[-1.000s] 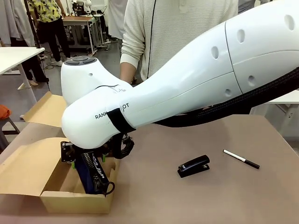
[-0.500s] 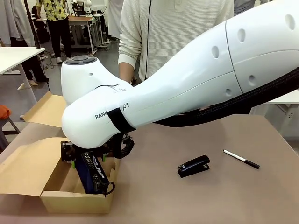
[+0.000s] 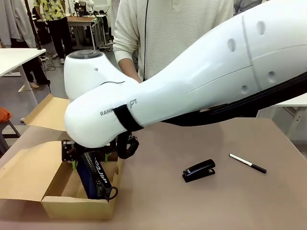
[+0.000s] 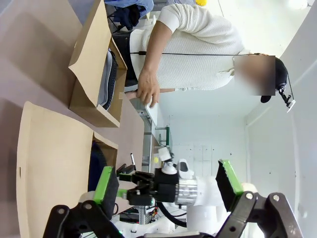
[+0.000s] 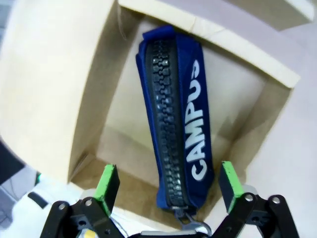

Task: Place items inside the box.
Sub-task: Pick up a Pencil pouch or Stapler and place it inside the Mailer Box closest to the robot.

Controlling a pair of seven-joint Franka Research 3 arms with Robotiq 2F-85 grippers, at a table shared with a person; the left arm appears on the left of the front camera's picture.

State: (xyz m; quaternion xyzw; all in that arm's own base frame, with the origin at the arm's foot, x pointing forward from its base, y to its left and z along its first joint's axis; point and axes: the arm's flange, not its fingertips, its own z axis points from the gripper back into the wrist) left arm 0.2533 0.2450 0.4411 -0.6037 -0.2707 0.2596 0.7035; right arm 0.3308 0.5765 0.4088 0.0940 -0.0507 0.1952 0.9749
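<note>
Evidently raised a little since a moment ago, the right gripper [image 5: 167,171] hangs with jaws apart and empty over the navy pouch [image 5: 173,114], which lies inside the box [image 3: 72,207]; a stapler [image 3: 198,170] and the pen [image 3: 247,163] await on the table [image 3: 192,206].

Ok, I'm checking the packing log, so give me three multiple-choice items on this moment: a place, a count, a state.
1. Where is the navy pouch? A on the bare table; B inside the cardboard box; C in the person's hand.
2. How many items lie on the table right of the box? A two; B three; C none.
3. The right gripper is: A shut on the pouch; B shut on nothing; C open over the pouch.
1 B: box walls surround it. 2 A: a black stapler and a pen. 3 C: its green pads stand apart, either side of the pouch.
</note>
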